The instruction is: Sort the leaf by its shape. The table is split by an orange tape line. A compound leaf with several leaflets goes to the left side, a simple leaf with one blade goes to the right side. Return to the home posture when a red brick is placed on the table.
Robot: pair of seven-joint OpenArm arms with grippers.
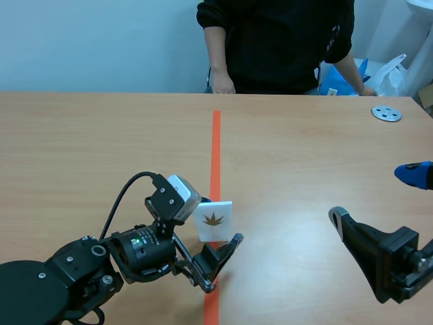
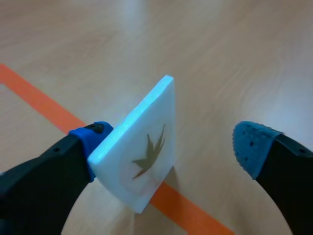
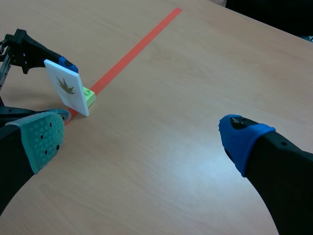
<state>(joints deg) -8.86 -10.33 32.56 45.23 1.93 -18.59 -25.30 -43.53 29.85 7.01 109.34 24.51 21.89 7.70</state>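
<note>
A white card (image 1: 214, 220) with a brown leaf picture, its several narrow points spreading from one stem, stands upright on the orange tape line (image 1: 216, 142). In the right wrist view the card (image 3: 66, 88) rests on a small green base (image 3: 89, 96). My left gripper (image 1: 215, 237) is open around the card (image 2: 146, 152). One blue pad (image 2: 93, 134) touches the card's back edge, and the other pad (image 2: 250, 147) stands well apart from its face. My right gripper (image 3: 143, 137) is open and holds nothing, far to the right of the card (image 1: 375, 196).
A person (image 1: 277, 40) in dark clothes sits across the table with both hands at its far edge. A round metal disc (image 1: 386, 114) lies at the far right. Plastic bags (image 1: 389, 74) are behind the table there.
</note>
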